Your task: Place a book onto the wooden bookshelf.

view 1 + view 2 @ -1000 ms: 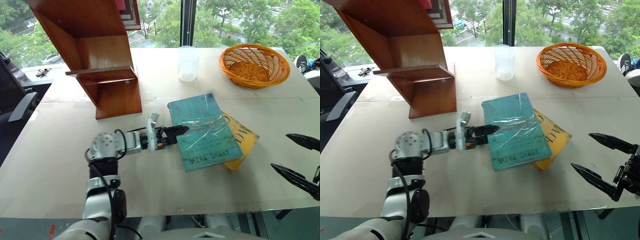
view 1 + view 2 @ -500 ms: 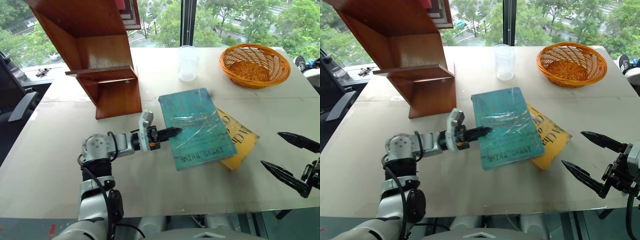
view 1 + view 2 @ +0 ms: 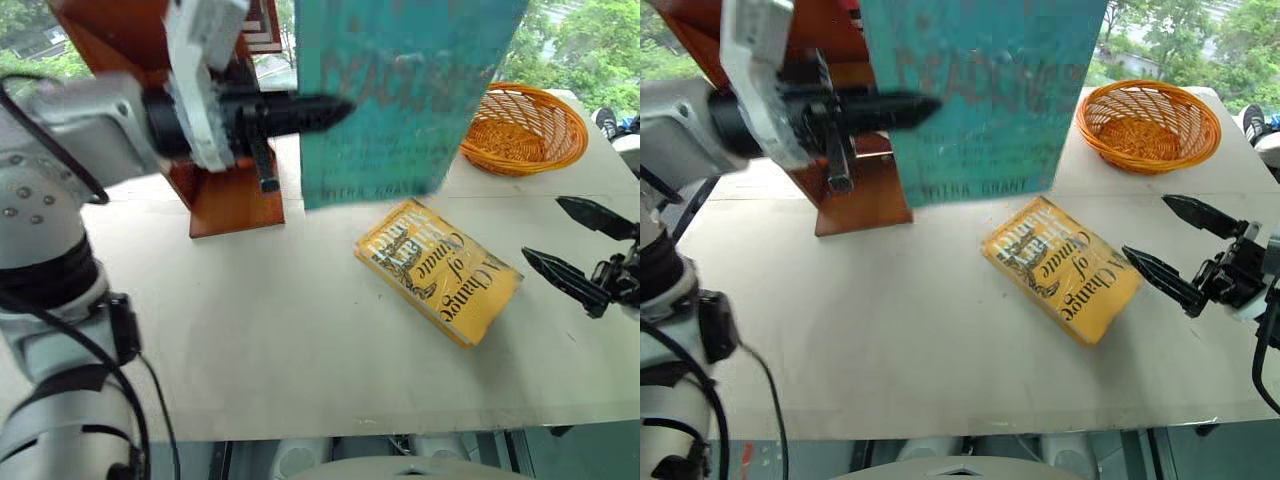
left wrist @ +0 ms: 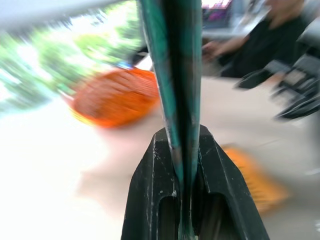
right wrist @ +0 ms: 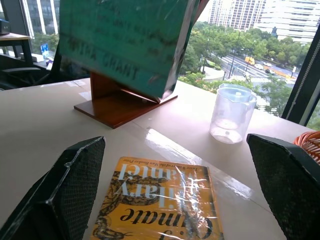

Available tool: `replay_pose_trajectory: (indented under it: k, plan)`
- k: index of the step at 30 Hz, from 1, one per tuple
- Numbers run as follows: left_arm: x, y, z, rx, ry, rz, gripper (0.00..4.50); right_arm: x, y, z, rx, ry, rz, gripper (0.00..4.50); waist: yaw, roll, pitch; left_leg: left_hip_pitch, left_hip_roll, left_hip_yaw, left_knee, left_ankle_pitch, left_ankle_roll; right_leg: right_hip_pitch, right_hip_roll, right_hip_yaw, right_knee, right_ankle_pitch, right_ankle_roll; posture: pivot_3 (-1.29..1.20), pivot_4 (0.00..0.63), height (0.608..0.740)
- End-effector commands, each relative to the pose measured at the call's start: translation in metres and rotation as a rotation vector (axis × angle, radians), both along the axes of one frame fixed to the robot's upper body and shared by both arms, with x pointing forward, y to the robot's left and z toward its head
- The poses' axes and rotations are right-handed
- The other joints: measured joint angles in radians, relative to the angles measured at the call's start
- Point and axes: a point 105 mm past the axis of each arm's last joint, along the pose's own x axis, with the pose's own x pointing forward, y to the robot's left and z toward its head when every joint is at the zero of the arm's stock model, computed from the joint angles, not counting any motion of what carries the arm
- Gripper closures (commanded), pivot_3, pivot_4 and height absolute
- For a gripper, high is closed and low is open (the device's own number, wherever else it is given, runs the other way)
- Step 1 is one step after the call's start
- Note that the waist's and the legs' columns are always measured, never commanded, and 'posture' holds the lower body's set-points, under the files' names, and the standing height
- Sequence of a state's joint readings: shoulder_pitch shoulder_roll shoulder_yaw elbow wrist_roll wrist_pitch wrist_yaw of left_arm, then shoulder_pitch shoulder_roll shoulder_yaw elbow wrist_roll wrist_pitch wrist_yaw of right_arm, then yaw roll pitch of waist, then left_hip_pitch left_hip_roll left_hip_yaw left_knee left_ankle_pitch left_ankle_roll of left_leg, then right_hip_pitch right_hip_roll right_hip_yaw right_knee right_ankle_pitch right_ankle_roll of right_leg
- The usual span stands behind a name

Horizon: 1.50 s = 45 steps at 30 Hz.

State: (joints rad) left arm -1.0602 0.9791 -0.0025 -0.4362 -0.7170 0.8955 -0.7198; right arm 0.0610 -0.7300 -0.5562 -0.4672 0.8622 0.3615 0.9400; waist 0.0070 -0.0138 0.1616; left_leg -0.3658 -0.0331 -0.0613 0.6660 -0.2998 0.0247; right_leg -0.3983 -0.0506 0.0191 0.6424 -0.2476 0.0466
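Left gripper (image 3: 335,104) clamped tight on the edge of the teal book (image 3: 405,95), now hoisted clear off the table (image 3: 250,330) and hanging upright in front of the wooden bookshelf (image 3: 215,190) (was lying flat a second ago). Right gripper (image 3: 572,245) spread wide, holding nothing, moved in a bit from the table's right edge, near the yellow book (image 3: 440,270). Yellow book fully uncovered now, flat on the table. Orange wicker basket (image 3: 530,125) at the far right, clear plastic cup (image 5: 231,114) beyond the yellow book.
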Motion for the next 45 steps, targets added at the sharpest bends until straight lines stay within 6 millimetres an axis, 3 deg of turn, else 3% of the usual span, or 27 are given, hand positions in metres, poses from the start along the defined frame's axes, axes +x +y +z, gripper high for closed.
replay_pose_trajectory:
  k: [1,5,7,10,17,26,31,35,39,42,45]
  plan:
    - [0.025,0.033,0.023,0.247,-0.316,0.355,4.47,0.006,0.002,0.012,-0.022,-0.071,0.018,0.0,-0.006,0.002,0.002,0.001,0.0,0.001,0.0,0.0,0.0,0.0,0.0,0.001,0.0,0.0,0.0,0.0,0.15,0.74]
    - [0.032,0.066,0.027,0.471,-0.313,0.539,4.47,0.015,0.005,0.015,-0.019,-0.092,0.045,0.0,-0.013,0.003,0.004,-0.004,0.001,0.001,0.001,0.0,0.001,-0.005,0.006,0.001,0.003,0.0,0.0,0.0,0.15,0.74]
    - [0.038,0.091,0.017,0.612,-0.264,0.626,4.47,0.018,0.007,0.018,-0.015,-0.101,0.063,0.0,-0.019,0.003,0.004,-0.011,0.001,0.001,0.004,0.0,0.001,-0.011,0.007,-0.002,0.005,0.0,0.001,0.0,0.15,0.74]
    - [0.04,0.112,-0.001,0.738,-0.15,0.685,4.47,0.018,0.008,0.023,-0.007,-0.124,0.083,0.0,-0.018,0.002,0.005,-0.016,0.0,0.002,0.006,0.0,0.001,-0.016,0.006,-0.002,0.009,-0.001,0.002,0.0,0.15,0.74]
    - [0.043,0.13,-0.021,0.861,-0.009,0.729,4.47,0.005,0.012,0.046,0.105,-0.188,0.157,0.0,-0.019,-0.001,0.007,-0.018,0.0,0.002,0.008,-0.001,0.002,-0.018,0.006,-0.003,0.011,-0.001,0.002,0.0,0.15,0.74]
    - [0.041,0.155,-0.013,0.961,-0.014,0.856,4.47,0.011,0.015,0.039,0.111,-0.185,0.171,0.0,-0.027,-0.002,0.007,-0.016,0.0,0.003,0.01,-0.001,0.003,-0.018,0.006,-0.002,0.017,-0.001,0.002,0.0,0.15,0.74]
    - [0.046,0.13,-0.028,0.869,0.017,0.794,4.47,0.014,0.016,0.039,0.126,-0.193,0.18,0.0,-0.029,-0.002,0.007,-0.016,0.001,0.003,0.013,-0.002,0.006,-0.018,0.007,-0.001,0.02,-0.001,0.002,0.0,0.15,0.74]
    - [0.031,0.101,-0.015,0.606,0.082,0.683,2.77,0.012,0.02,0.046,0.142,-0.206,0.191,0.0,-0.023,-0.002,0.008,-0.018,0.001,0.002,0.019,-0.002,0.005,-0.018,0.007,-0.003,0.021,-0.001,0.002,0.0,0.15,0.74]
    - [0.008,0.078,-0.003,0.354,0.102,0.495,2.77,0.011,0.02,0.047,0.165,-0.193,0.189,0.0,-0.022,-0.003,0.008,-0.019,0.001,0.002,0.02,-0.002,0.005,-0.018,0.006,-0.003,0.02,-0.001,0.003,0.0,0.15,0.74]
    - [-0.032,0.043,-0.022,0.145,0.249,0.129,2.77,0.013,0.022,0.049,0.186,-0.201,0.183,0.0,-0.021,-0.001,0.007,-0.019,0.001,0.001,0.019,-0.002,0.005,-0.018,0.006,-0.003,0.02,-0.001,0.003,0.0,0.15,0.74]
    - [-0.052,0.035,-0.07,0.103,0.412,-0.027,2.77,0.014,0.024,0.051,0.193,-0.205,0.177,0.0,-0.025,-0.001,0.007,-0.017,0.002,0.002,0.021,-0.002,0.004,-0.016,0.004,-0.003,0.021,-0.001,0.003,0.0,0.15,0.74]
